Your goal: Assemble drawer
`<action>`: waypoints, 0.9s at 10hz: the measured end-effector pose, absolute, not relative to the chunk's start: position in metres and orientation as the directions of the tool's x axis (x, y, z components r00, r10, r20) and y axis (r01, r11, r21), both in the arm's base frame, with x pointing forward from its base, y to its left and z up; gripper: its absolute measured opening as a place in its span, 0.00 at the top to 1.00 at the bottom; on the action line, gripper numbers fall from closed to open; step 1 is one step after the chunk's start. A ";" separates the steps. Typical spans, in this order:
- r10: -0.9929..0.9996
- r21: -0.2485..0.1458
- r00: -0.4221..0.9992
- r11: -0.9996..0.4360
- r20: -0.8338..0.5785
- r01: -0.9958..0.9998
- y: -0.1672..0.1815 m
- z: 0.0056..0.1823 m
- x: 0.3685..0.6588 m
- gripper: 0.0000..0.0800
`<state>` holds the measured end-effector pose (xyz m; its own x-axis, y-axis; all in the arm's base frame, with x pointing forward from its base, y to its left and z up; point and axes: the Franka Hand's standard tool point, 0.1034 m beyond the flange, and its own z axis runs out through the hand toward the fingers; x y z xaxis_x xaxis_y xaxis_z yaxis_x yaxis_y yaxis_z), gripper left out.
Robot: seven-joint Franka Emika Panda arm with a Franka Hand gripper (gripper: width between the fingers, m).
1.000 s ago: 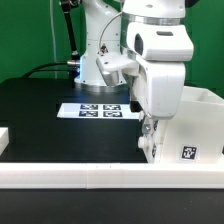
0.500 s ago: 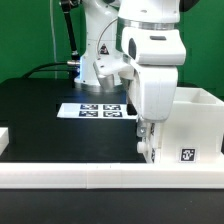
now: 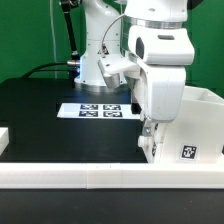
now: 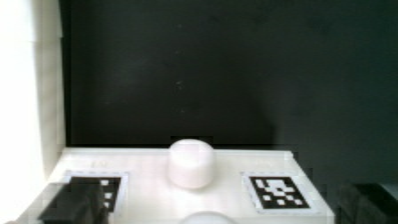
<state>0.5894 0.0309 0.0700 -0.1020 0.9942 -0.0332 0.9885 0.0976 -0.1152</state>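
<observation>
The white boxy plastic drawer part (image 3: 185,130) on the black counter (image 3: 50,110) is below the tool (image 3: 148,132); its grip is open. Careful alignment is called for next.

The white arm (image 3: 150,50) fills the upper middle and right of the exterior view, its base column standing at upper centre and its bulky last links leaning forward toward the camera. The large wrist housing hangs nearly vertical, right of the frame's centre, pointing straight down. Below it the gripper (image 3: 147,133) sits low, just right of centre, mostly hidden behind the housing, so how its jaws stand cannot be told there. In the wrist view only the dark tips of the fingers (image 4: 79,200) show at the lower corners, set wide apart.
</observation>
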 end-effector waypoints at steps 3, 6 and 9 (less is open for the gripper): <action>0.996 -0.160 -0.080 0.073 -0.039 0.984 0.032 0.077 0.590 0.19; 0.996 -0.155 -0.070 0.061 -0.051 0.986 0.021 0.079 0.593 0.19; 0.995 -0.083 -0.077 0.071 -0.062 0.994 -0.028 0.087 0.583 0.19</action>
<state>0.5831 -0.0276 0.0871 -0.0765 0.9951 -0.0624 0.9940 0.0712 -0.0831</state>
